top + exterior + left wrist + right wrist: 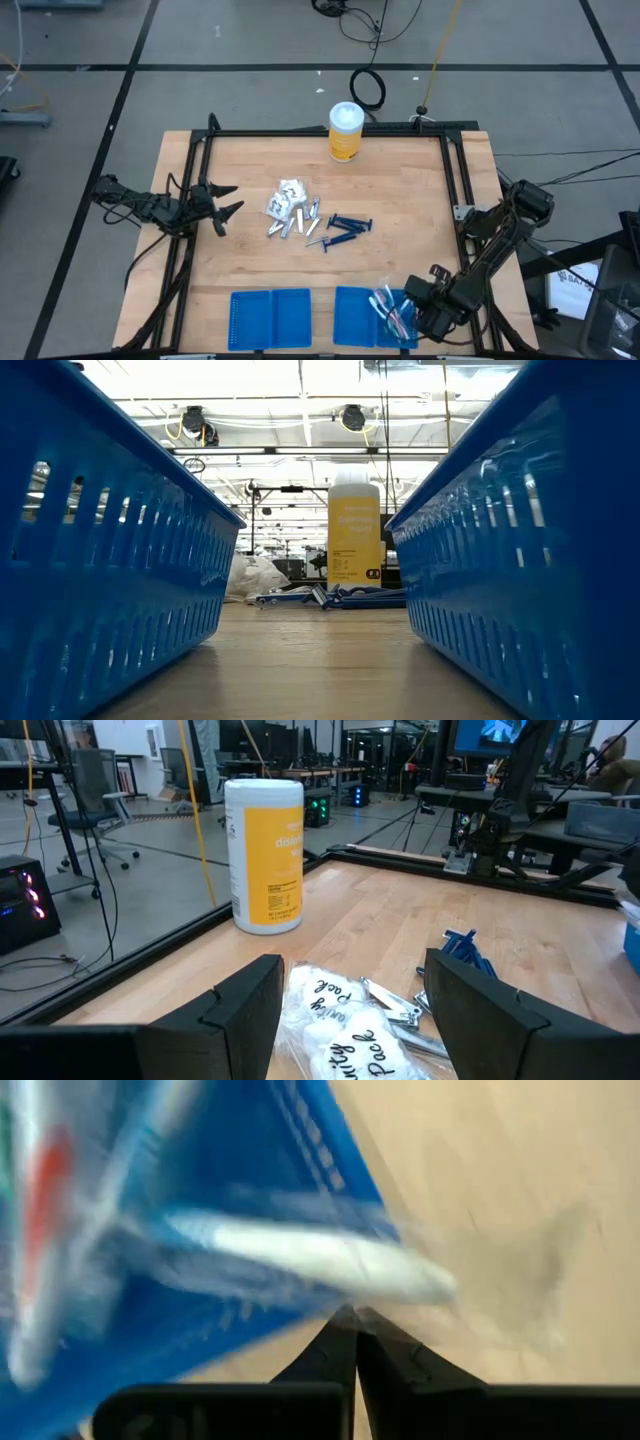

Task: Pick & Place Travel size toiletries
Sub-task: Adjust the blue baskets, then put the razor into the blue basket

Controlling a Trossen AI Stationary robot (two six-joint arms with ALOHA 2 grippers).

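While a wooden table is filling most of the overhead picture, two dark robot arms are reaching in over its left and right edges. Two flat blue trays are lying side by side along the table's near edge: the left tray and the right tray. A tall yellow canister with a white lid is standing upright near the far edge.

The left gripper is hovering at the table's left side with its fingers spread wide apart and holding nothing, pointing toward the pile in the middle. The right gripper is sitting at the right tray's right end. In its wrist picture the fingers are pressed together at the tips, just beside a pale clear-wrapped brush lying over the tray's rim; whether they are pinching it is not clear.

The remaining toiletries are lying loose at the table's centre. Small white packets are heaped on the left, short silver nail clippers are scattered just beside them, and slim dark blue sticks are lying to their right. A few wrapped brushes are resting in the right tray.
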